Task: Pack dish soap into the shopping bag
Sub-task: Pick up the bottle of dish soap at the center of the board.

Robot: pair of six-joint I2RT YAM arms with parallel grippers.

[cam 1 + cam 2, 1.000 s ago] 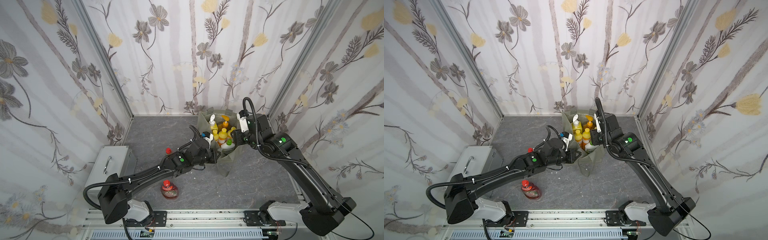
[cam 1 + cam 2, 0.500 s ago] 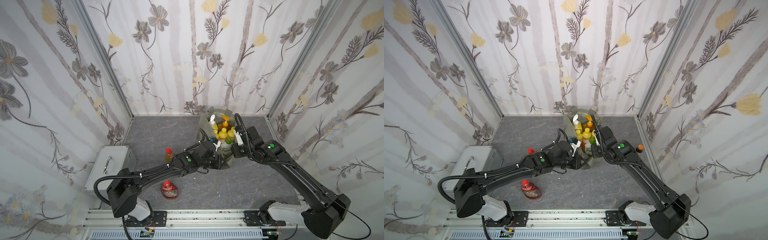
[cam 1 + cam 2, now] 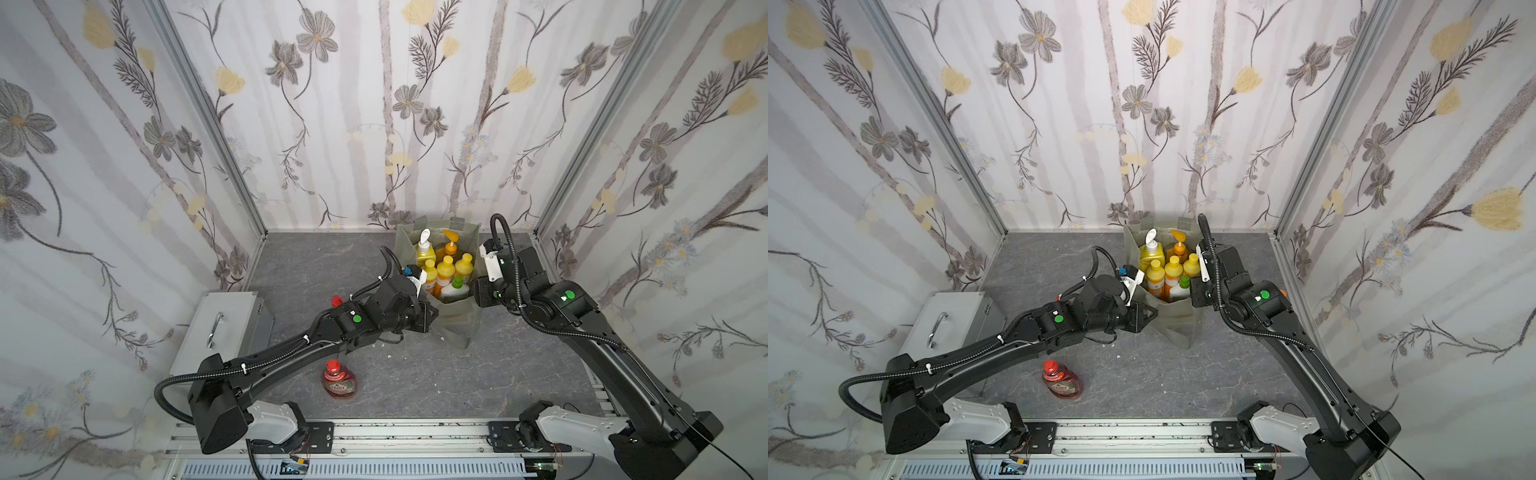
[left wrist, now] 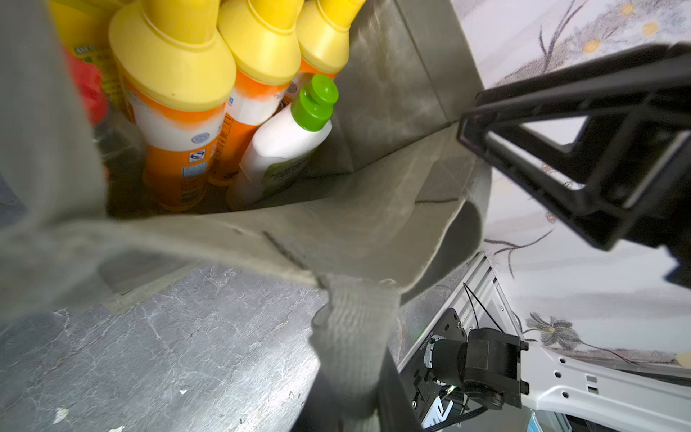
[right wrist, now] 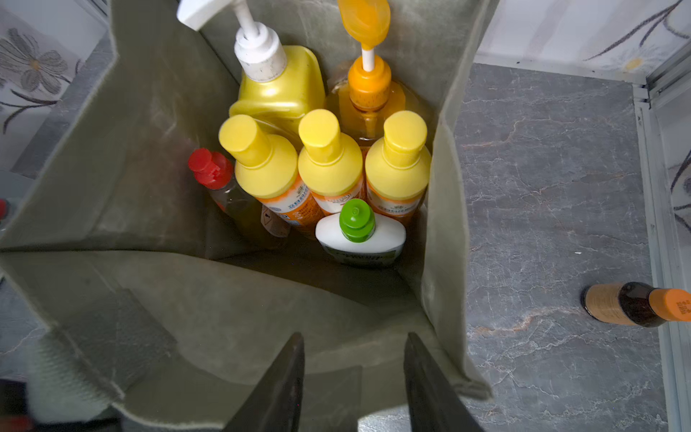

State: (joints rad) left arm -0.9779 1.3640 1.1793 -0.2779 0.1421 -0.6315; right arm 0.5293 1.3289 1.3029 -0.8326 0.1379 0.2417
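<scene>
— Grey marbled floor [image 3: 415,386], flowered walls on three sides. Whereabouts of the shopping bag [image 3: 457,328]?
— Upright near the back wall, mouth open, between both arms.
— Inside?
— At the far end, yellow pump bottle [image 5: 278,86] beside orange pump bottle [image 5: 370,93]. In front of those, three yellow-capped orange bottles [image 5: 329,161] in a row. White green-capped bottle [image 5: 359,235] leaning against that row. Yellow-green red-capped bottle [image 5: 220,183] squeezed in at the side.
— Outside?
— Red bottle [image 3: 338,380] standing upright toward the front rail. Another red cap [image 3: 336,300] half hidden behind the left arm [image 3: 291,353]. Brown orange-capped bottle [image 5: 632,305] standing by the right wall. Grey metal box [image 3: 220,328] against the left wall.
— Left gripper [image 3: 432,314]?
— At the bag's front corner, pinched on a strap handle [image 4: 351,336].
— Right gripper [image 5: 354,336]?
— Above the bag's near rim on the opposite side, jaws well apart, gripping nothing.
</scene>
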